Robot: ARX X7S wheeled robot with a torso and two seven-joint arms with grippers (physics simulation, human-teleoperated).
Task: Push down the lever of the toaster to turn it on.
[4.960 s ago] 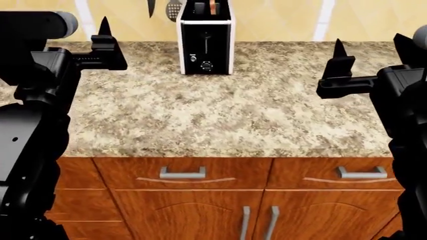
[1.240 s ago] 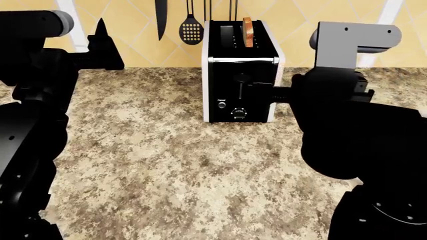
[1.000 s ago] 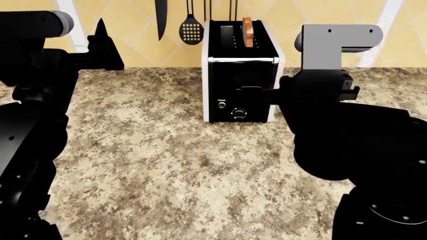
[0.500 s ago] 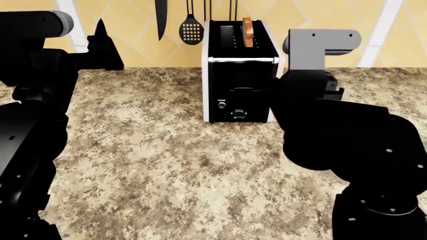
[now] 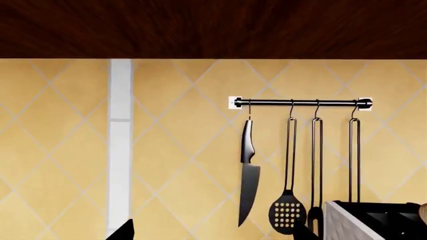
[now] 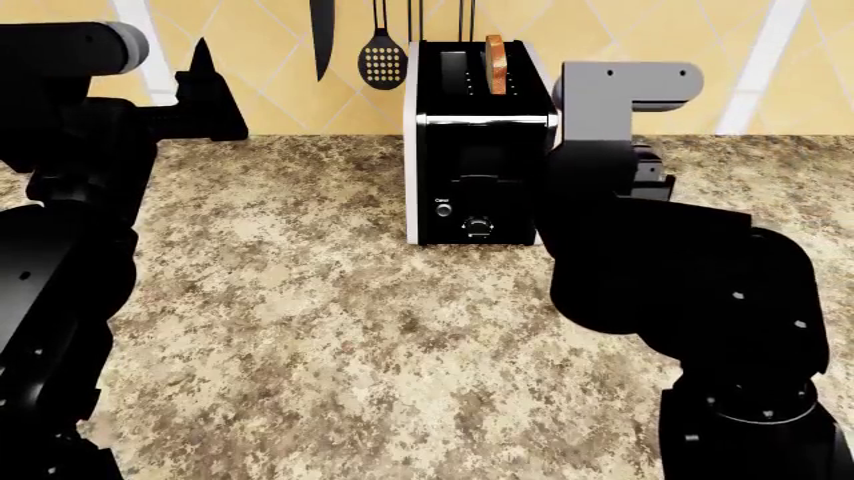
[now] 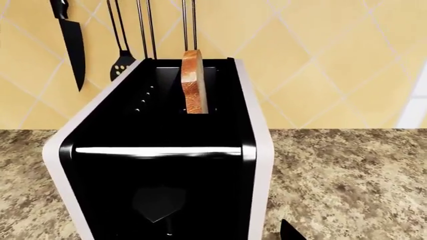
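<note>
toaster: boxy two-slot toaster with white-silver sides and a glossy black front panel stood at the back of the speckled granite counter, directly ahead of the right end effector.
bread: one brown slice of bread stood upright in a slot, well proud of the top.
lever: small black tab-shaped lever sat at the top of the narrow vertical slot; the small round button and round dial sat below it. In the right wrist view it showed only as a dim dark shape on the panel.
right end effector: touching the lever or not, couldn't tell; head view showed only the black arm and its grey bracket. One fingertip poked into the right wrist view. Fingers apart or together: couldn't tell.
left end effector: parked high and well off from the toaster, doing nothing. Only two dark tips, set apart, showed in the left wrist view, which looked at the black knife and slotted spoon on the wall rail. Gap: open.
step: approach or press, couldn't tell which, lever contact not confirmed from these views.
next move: looked to need whatever was left of the approach, then a straight downward stroke along the slot until the lever latches, bread sinking as the check.
risk: sideways drift could slip the finger off the tab or shove the toaster.
</note>
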